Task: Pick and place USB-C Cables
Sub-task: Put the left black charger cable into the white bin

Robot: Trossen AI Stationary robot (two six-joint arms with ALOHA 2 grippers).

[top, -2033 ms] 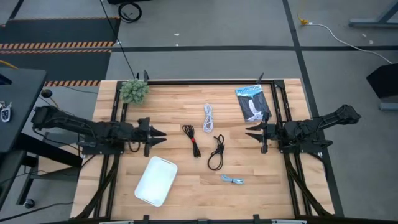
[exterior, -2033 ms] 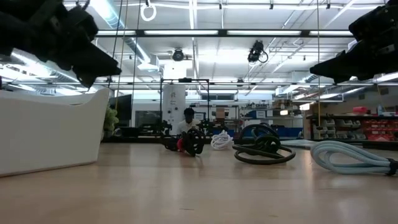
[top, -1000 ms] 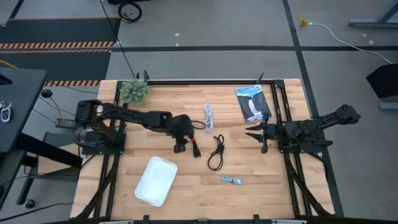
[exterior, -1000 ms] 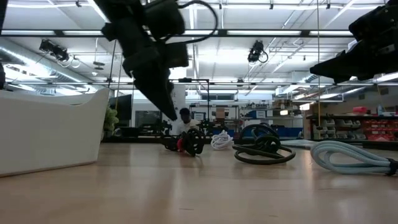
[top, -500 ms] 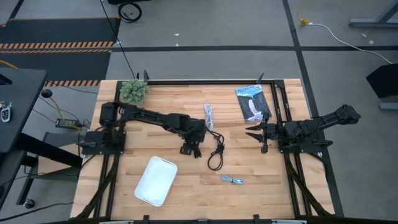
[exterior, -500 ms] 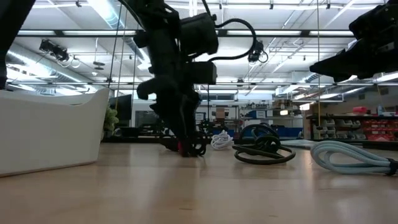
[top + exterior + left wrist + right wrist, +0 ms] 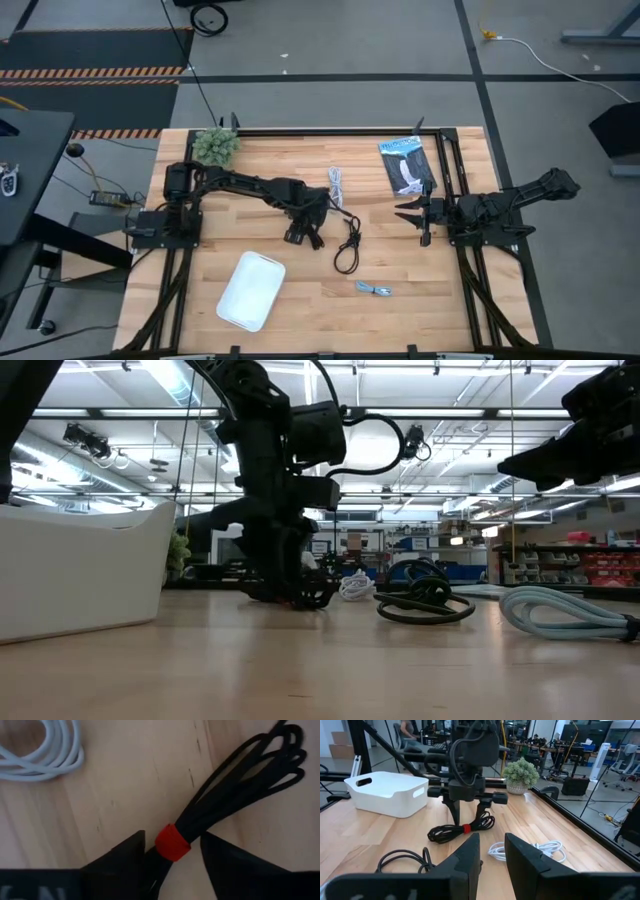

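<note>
The black cable with a red tie (image 7: 172, 843) lies flat on the wooden table near its middle (image 7: 462, 830). My left gripper (image 7: 467, 817) points down over it, open, one finger on each side of the red tie (image 7: 172, 840); whether a finger touches the cable I cannot tell. The plain black cable (image 7: 348, 245), the white cable (image 7: 336, 186) and the short silvery-grey cable (image 7: 373, 289) lie on the table around it. My right gripper (image 7: 405, 213) is open and empty at the table's right side.
A white tray (image 7: 251, 290) stands near the front left of the table. A black-and-blue packet (image 7: 405, 165) lies at the far right, and a small green plant (image 7: 215, 146) stands at the far left corner. Black frame rails run along the table's edges.
My left gripper has swung from the table's left side toward the middle and come down over the black cable with the red tie, its fingers pointing down on either side of it. The cables have stayed in place.
</note>
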